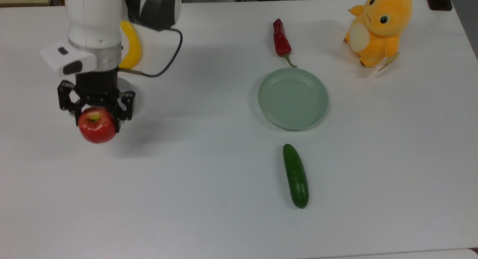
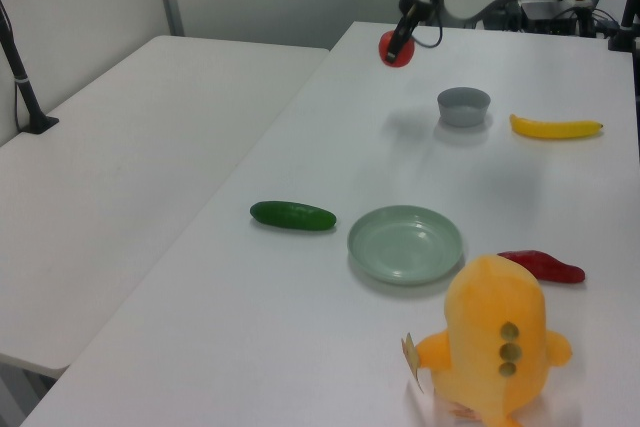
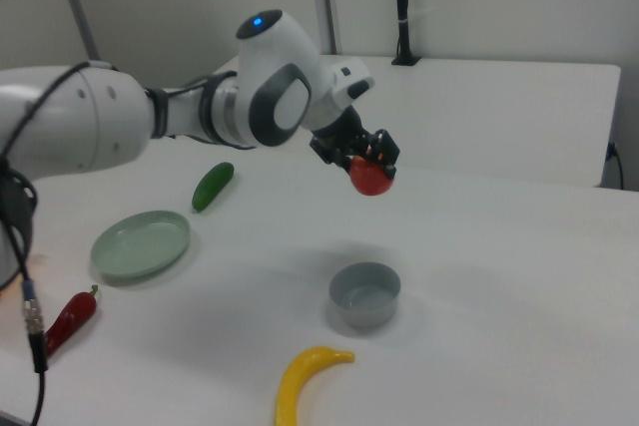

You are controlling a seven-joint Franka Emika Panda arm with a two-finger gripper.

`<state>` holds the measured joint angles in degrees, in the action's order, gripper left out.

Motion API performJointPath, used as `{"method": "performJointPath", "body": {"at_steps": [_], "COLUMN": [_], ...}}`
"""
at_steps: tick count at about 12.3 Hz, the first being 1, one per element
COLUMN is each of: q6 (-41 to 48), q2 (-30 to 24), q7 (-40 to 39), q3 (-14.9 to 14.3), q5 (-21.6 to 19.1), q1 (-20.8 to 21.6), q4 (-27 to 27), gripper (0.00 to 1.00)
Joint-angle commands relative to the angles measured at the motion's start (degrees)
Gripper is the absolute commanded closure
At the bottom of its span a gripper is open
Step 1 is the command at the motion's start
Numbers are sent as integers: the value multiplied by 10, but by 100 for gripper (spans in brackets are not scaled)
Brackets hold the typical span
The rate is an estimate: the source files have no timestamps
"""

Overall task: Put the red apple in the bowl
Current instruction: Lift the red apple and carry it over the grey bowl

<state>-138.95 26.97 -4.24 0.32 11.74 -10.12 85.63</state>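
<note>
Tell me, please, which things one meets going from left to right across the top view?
Red apple held in the gripper → banana → chili pepper → plate and cucumber, roughly level → plush toy.

Arm raised above table, gripper (image 1: 98,113) pointing down, jaws clamped.
</note>
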Motion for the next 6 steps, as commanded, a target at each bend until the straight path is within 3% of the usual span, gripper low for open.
{"method": "performJointPath", "body": {"at_steps": [1,6], "q6": [59,81], "q2": [-113,-190], "q7": [6,-10], "q3": [13,35], "q5": [-8,-8], "q1": [-2,-36], "q4": [115,208], "gripper": [84,83]}}
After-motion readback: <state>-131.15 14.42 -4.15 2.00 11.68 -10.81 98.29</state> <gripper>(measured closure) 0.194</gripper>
